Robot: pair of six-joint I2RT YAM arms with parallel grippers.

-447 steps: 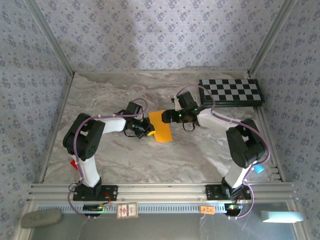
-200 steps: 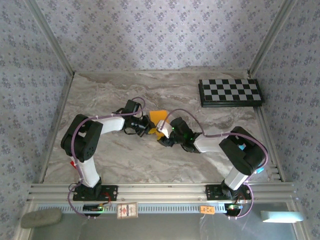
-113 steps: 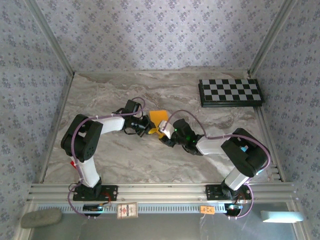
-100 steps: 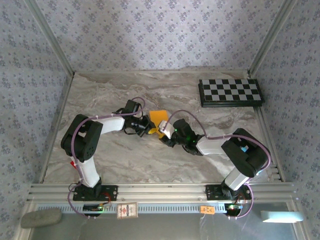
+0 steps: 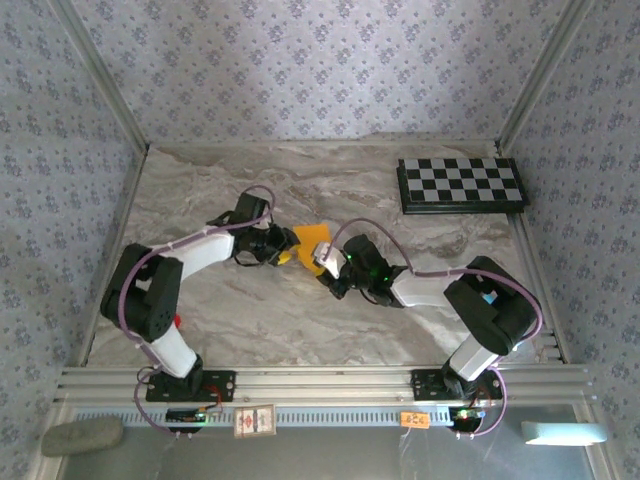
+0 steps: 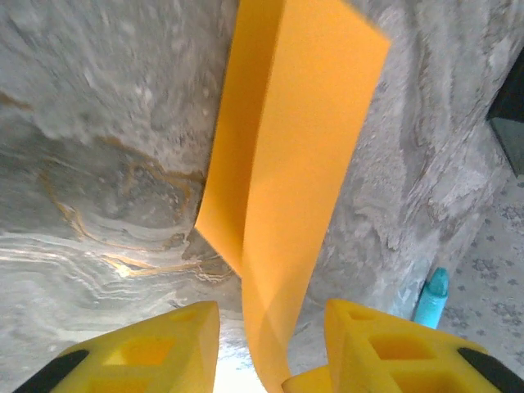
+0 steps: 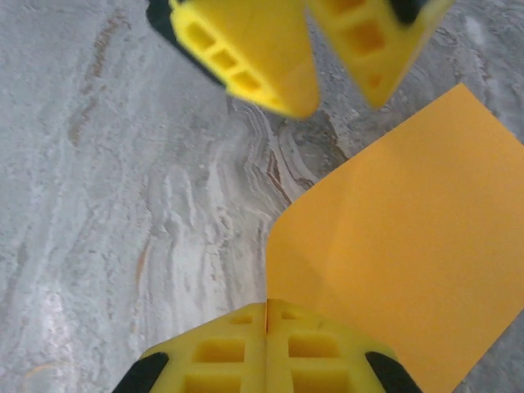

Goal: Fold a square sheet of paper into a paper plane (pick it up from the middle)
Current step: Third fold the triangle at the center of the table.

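Right claw (image 7: pixel 267 323), low, pinches paper (image 7: pixel 401 237) — left claw (image 6: pixel 270 319) parted

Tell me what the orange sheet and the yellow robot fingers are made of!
The thin orange-yellow square sheet looks like matte paper: it curls and shows a crease. The right hand's chunky yellow fingers look like moulded plastic, smooth with hollow cells, though that is a guess.

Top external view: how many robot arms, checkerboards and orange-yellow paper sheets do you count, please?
Robot arms: 2 (left arm, right arm)
Checkerboard: 1
Orange-yellow paper sheet: 1
Total: 4
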